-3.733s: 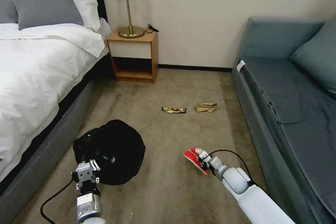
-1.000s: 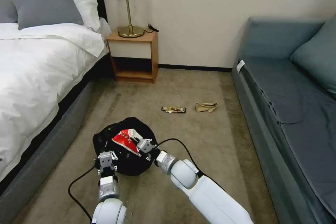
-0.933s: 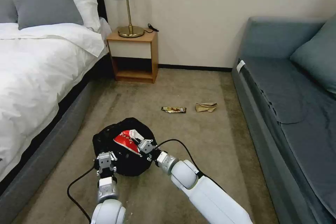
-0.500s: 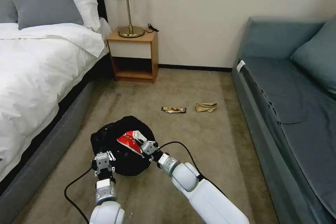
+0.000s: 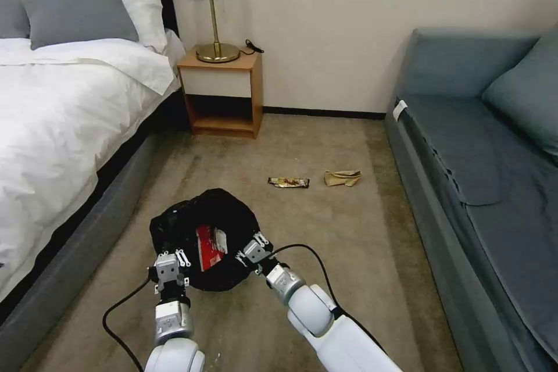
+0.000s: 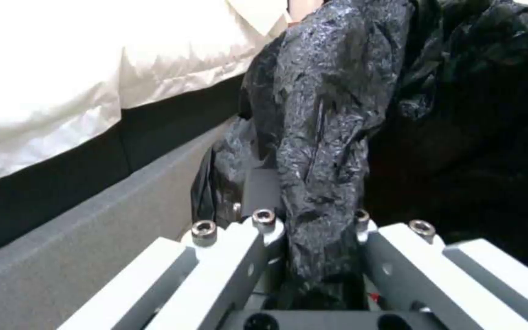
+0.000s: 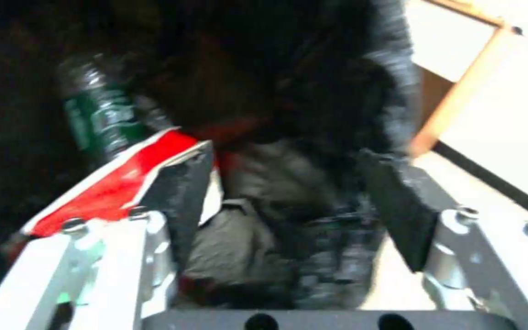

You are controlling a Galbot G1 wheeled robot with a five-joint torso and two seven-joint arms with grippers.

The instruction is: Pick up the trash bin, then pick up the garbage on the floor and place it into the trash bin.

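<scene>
The head view looks forward and down from above at the carpet [image 5: 325, 145] between bed [image 5: 52, 128] and sofa [image 5: 482, 145]. Each wrist view looks along its own fingers, very close to the bin [image 5: 203, 238]. All three share the bin.

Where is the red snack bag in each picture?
Head view: the red snack bag lies inside the trash bin, between both grippers.
Left wrist view: I can't make it out; black liner fills the front.
Right wrist view: beside one finger of the open right gripper, near a green-labelled bottle.
Shared landmark: the black liner.
</scene>
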